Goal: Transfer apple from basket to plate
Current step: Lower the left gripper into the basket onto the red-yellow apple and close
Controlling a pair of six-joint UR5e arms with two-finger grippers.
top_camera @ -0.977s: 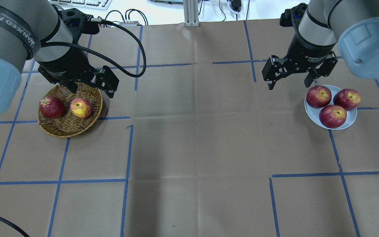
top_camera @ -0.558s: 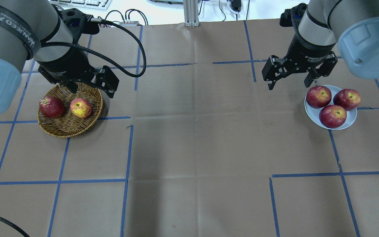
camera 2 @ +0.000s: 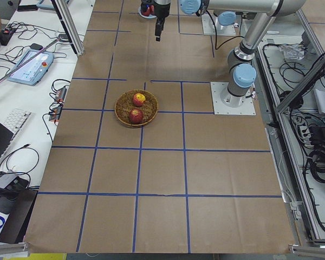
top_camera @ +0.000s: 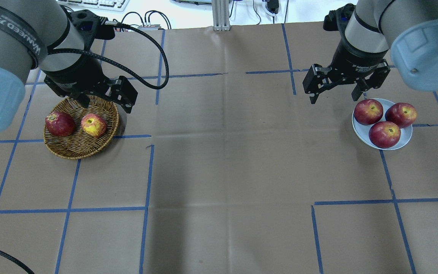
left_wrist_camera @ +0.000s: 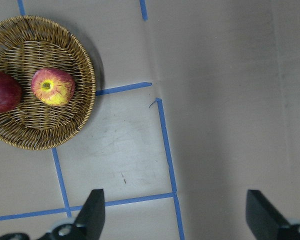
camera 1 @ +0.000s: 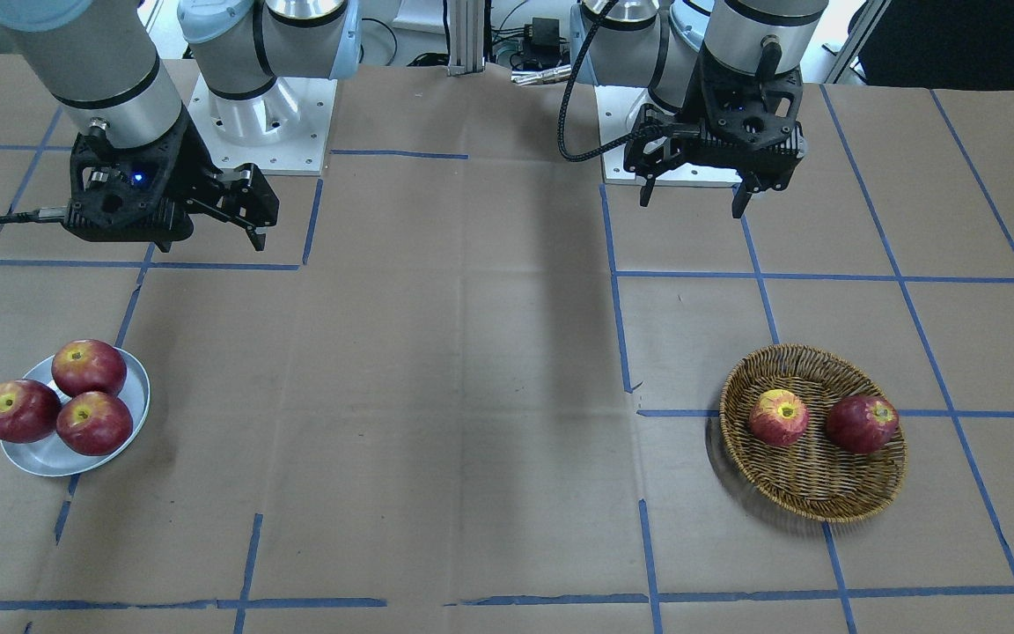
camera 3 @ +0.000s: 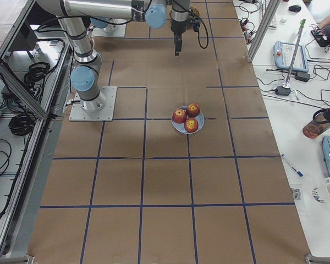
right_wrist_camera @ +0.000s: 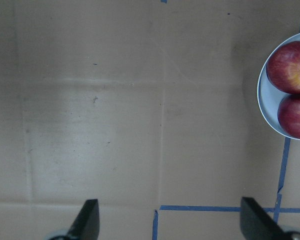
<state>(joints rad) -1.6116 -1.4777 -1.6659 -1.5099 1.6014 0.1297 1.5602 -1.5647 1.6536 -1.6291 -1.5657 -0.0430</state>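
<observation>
Both claws hang raised with their fingers spread wide and nothing between them: in the overhead view the left gripper (top_camera: 105,102) shows at about 1 o'clock of the basket (top_camera: 86,152), overlapping its rim, and the right gripper (top_camera: 335,97) shows at roughly 10 o'clock of the plate (top_camera: 358,130). The apple (top_camera: 93,125), streaky red with a yellow crown, lies in the basket toward 3 o'clock, with a darker apple (top_camera: 59,123) near it at 9 o'clock. Three dark red apples (top_camera: 384,134) crowd the plate, which rests on the table (top_camera: 226,171) well apart from the basket, off at its 3 o'clock.
</observation>
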